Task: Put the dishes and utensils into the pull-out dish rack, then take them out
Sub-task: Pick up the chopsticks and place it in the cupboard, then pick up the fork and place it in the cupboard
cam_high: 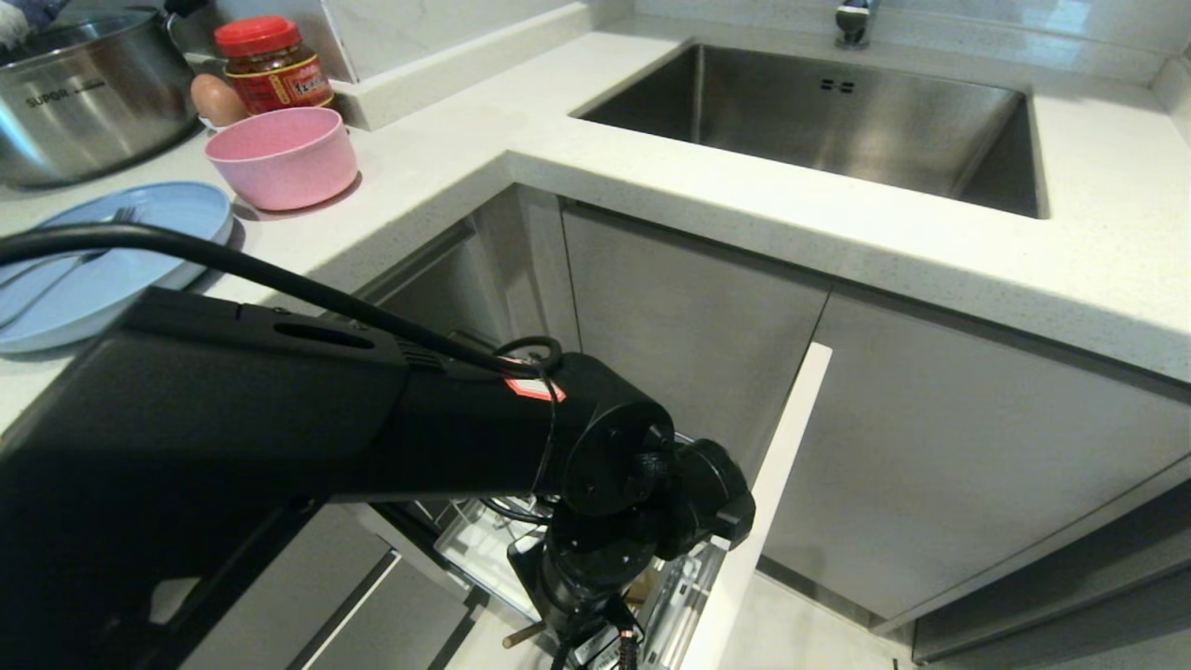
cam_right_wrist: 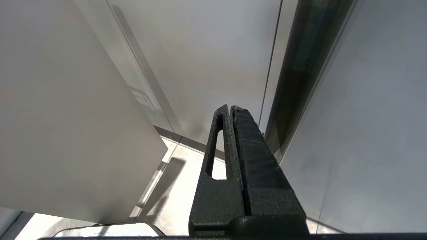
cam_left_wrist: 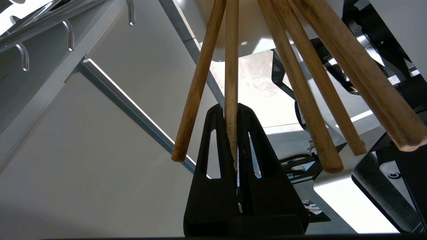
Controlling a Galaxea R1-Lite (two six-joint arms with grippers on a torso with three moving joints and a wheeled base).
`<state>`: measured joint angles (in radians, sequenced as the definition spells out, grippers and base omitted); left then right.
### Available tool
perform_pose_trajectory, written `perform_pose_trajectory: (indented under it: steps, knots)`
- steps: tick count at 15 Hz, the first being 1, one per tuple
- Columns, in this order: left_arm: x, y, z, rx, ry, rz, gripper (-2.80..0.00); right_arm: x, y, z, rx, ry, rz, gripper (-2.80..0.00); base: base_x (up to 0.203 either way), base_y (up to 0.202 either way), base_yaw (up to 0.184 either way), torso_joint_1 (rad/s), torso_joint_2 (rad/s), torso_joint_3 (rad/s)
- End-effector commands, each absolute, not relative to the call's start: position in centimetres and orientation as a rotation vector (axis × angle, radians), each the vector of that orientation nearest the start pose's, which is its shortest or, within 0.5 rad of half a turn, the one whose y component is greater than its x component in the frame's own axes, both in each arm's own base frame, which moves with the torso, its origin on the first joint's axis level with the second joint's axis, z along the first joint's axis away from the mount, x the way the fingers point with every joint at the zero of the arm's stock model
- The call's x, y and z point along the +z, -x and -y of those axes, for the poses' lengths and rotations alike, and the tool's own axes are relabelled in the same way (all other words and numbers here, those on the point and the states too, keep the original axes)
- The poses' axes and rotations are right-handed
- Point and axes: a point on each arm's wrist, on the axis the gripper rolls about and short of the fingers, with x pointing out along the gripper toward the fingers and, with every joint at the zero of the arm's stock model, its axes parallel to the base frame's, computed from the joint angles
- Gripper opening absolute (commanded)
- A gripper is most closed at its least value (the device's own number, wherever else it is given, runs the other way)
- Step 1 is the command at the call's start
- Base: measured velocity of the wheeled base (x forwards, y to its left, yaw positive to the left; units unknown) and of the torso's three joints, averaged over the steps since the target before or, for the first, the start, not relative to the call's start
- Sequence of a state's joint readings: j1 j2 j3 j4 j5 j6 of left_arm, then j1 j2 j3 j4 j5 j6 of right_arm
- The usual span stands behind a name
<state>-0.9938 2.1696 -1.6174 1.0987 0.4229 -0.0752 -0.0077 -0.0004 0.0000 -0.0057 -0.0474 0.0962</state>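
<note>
Our left arm reaches down over the pulled-out dish rack (cam_high: 689, 577), low in the head view, and the left gripper (cam_left_wrist: 231, 111) has its jaws pressed together on a single wooden chopstick (cam_left_wrist: 231, 66), pinching it near its lower end. A second chopstick (cam_left_wrist: 196, 83) leans just beside the pinched one, outside the jaws, its end hanging free. Several more wooden sticks (cam_left_wrist: 310, 93) fan out on the other side, all running up toward a white cutlery cup (cam_left_wrist: 253, 33). Chrome hooks of the rack's wire (cam_left_wrist: 68, 33) show at the edge of the left wrist view.

Up on the table (cam_high: 837, 223) we see the light-blue plate (cam_high: 158, 223) at the left, with a slim metal utensil (cam_high: 56, 270) lying across it. The pink bowl (cam_high: 284, 158) stands just beyond the plate, near it but apart. Behind the bowl are a brown egg (cam_high: 217, 100), a red-lidded jar (cam_high: 272, 63) and a large steel pot (cam_high: 88, 93). The steel sink (cam_high: 819, 121) is set into the table well to the right.

Our right gripper (cam_right_wrist: 232, 111) hangs beside grey cabinet panels, its jaws pressed together on nothing.
</note>
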Motion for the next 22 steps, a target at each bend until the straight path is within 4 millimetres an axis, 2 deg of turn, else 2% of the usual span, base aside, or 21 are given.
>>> perform_pose_trajectory:
  steps: [1,2,3,12,22]
  knots:
    - [11.7,-19.8,28.8,-0.377,-1.038,-1.286,-2.80,7.6,2.3,0.1,-0.055,-0.097,0.013,-2.80,0.000,0.000,0.000,0.000,0.00,0.000]
    - [11.7,-19.8,28.8,-0.376,-1.037,-1.286,-2.80,7.6,2.3,0.1,-0.055,-0.097,0.013,-2.80,0.000,0.000,0.000,0.000,0.00,0.000]
    - [11.7,-19.8,28.8,-0.376,-1.034,-1.284,0.00,7.6,2.3,0.1,-0.055,-0.097,0.013,-2.80,0.000,0.000,0.000,0.000,0.00,0.000]
    - [13.4,-19.4,28.3,-0.387,-1.004,-1.248,0.00,7.6,2.3,0.1,-0.055,-0.097,0.013,-2.80,0.000,0.000,0.000,0.000,0.00,0.000]
    - [18.1,-17.5,25.7,-0.392,-0.925,-1.154,0.00,7.6,2.3,0.1,-0.055,-0.097,0.013,-2.80,0.000,0.000,0.000,0.000,0.00,0.000]
